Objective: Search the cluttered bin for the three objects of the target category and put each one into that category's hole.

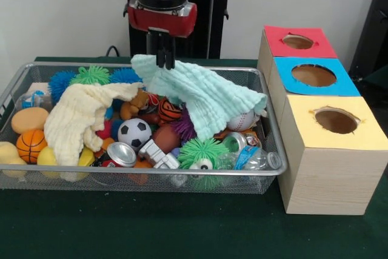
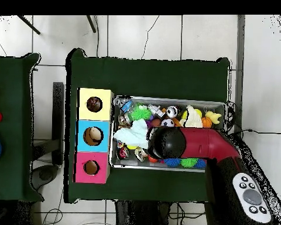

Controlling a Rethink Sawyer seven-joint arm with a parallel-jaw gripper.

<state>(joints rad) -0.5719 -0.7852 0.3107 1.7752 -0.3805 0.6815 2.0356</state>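
Note:
My gripper hangs over the back middle of the wire bin, its dark fingers pinched on the upper corner of a mint green cloth. That cloth drapes down to the right over the toys. In the overhead view the arm covers the gripper, and the mint cloth spreads toward the boxes. Around the cloths lie a soccer ball, a basketball, a baseball, green spiky balls and blue spiky balls.
A cream cloth covers part of the bin's left half. A can, a plastic bottle and an orange sponge lie in the clutter. Right of the bin stand three wooden boxes with holes: red, blue, yellow.

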